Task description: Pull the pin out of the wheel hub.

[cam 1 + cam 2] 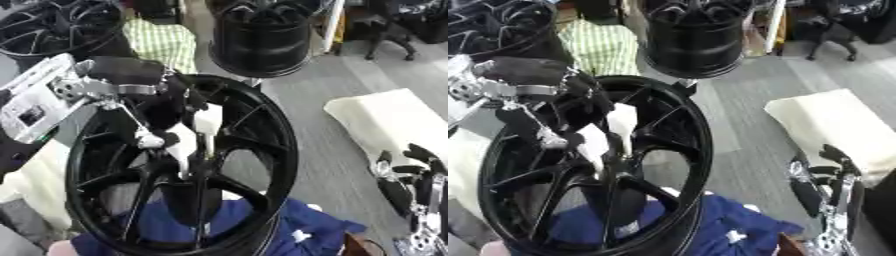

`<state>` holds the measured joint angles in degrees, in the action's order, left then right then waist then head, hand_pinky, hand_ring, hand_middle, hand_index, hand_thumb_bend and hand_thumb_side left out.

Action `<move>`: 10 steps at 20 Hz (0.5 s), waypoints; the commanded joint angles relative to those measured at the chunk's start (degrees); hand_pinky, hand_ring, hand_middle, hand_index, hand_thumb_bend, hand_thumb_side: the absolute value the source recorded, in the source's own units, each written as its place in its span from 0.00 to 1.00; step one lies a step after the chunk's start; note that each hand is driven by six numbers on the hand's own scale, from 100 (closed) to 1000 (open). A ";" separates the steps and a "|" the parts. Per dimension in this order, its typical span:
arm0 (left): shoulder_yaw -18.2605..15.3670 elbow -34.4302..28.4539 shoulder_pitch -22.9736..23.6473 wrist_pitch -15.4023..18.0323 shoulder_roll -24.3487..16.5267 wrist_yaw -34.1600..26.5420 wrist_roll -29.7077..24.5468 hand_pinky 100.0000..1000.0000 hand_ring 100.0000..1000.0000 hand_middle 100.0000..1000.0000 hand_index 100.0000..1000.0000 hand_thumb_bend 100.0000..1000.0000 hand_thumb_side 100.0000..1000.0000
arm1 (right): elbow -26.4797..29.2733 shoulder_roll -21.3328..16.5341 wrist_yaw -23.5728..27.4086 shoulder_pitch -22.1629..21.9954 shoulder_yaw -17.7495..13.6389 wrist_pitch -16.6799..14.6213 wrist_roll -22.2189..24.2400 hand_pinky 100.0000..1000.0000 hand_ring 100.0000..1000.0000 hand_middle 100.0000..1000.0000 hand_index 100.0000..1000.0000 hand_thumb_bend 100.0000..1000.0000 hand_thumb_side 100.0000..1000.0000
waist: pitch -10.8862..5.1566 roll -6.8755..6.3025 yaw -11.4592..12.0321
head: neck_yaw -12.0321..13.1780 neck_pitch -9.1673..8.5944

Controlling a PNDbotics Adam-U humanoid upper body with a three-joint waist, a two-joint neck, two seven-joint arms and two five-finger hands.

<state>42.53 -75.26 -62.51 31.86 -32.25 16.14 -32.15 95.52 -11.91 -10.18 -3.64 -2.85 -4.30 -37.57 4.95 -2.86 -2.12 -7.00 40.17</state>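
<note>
The wheel (262, 150) lies flat on a blue cloth (306, 225), with the left hand (188, 132) reaching in at its hub, pale fingertips spread apart at the pin, which is itself hidden. Draw straight along the hub axis without twisting. The right hand (411, 182) rests open, right of the wheel.

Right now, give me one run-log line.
left hand: fingers at black spoked wheel hub | pin: unseen | right hand: idle, lower right
</note>
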 commanded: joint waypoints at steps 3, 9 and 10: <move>0.54 0.16 -1.12 20.10 -1.20 3.37 -19.82 0.65 0.53 0.70 0.87 0.26 0.28 | 0.54 -1.20 -0.40 0.12 -0.38 -0.15 -0.09 0.33 0.48 0.62 0.74 0.19 0.11 | -0.93 0.14 0.03 | -0.28 -0.02; 0.48 0.86 -0.97 20.10 -1.68 7.04 -19.82 0.66 0.52 0.72 0.87 0.35 0.33 | 0.47 -1.25 -0.39 0.05 -0.44 -0.18 -0.17 0.33 0.48 0.62 0.74 0.19 0.11 | -1.02 0.02 0.13 | -0.48 -0.03; 0.45 1.09 -0.96 20.10 -1.69 7.63 -19.82 0.66 0.52 0.72 0.87 0.36 0.34 | 0.45 -1.26 -0.39 0.05 -0.42 -0.20 -0.16 0.33 0.48 0.62 0.74 0.19 0.11 | -1.05 0.00 0.16 | -0.52 -0.05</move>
<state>43.53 -74.14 -62.49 31.92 -32.35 22.99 -32.10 95.49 -11.91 -10.20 -3.67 -2.85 -4.32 -37.59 4.82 -3.05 -2.03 -7.27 40.18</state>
